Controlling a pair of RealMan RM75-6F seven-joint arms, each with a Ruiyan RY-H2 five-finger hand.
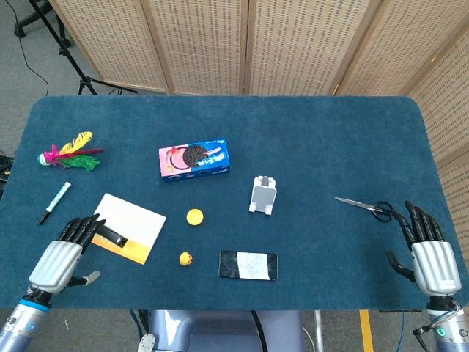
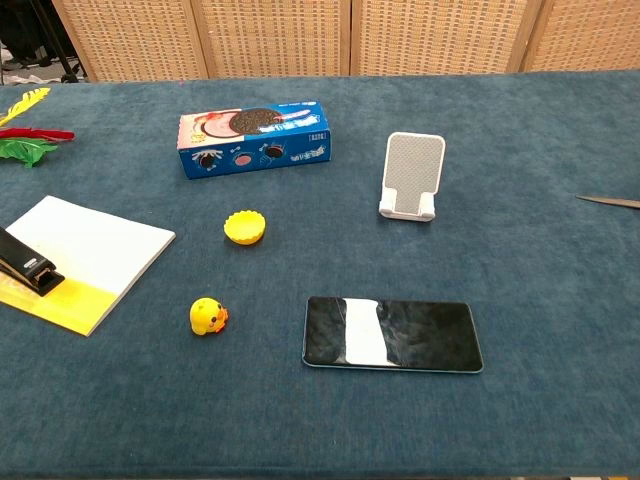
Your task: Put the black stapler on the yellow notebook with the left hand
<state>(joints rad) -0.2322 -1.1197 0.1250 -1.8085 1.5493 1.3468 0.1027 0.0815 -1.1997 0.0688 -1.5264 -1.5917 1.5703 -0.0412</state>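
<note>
The black stapler [image 1: 111,235] [image 2: 27,267] lies on the yellow notebook [image 1: 135,224] [image 2: 90,250], near that notebook's left front corner. My left hand [image 1: 60,257] hovers open just off the notebook's left front, fingers apart and pointing toward the stapler without touching it. It is outside the chest view. My right hand [image 1: 429,253] stays open at the table's front right, holding nothing.
A cookie box [image 1: 194,159], a white phone stand [image 1: 262,195], a yellow cap [image 1: 194,217], a small yellow duck [image 1: 186,258] and a phone [image 1: 248,265] occupy the middle. Scissors [image 1: 365,206] lie near my right hand. A feather toy [image 1: 69,153] and a marker [image 1: 55,202] sit at the left.
</note>
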